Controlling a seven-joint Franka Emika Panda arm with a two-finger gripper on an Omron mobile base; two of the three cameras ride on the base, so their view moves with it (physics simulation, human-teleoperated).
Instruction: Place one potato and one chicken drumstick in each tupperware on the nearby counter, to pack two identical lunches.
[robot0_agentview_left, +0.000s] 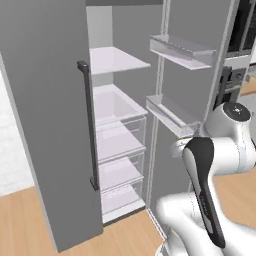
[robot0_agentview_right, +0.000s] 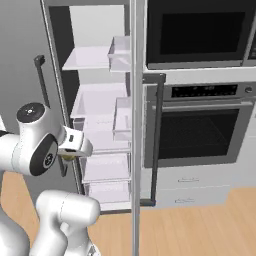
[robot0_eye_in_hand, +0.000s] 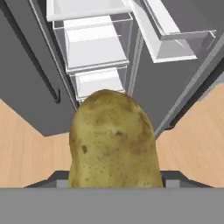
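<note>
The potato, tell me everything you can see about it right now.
The potato is oval, yellow-brown, with smooth skin flecked by small dark spots. In the hand view it stands upright in front of the camera, its lower end between the finger tips at the bottom edge, so the gripper appears to be shut on it. It hangs in the air above the wooden floor, before the open fridge, touching nothing else visible.
</note>
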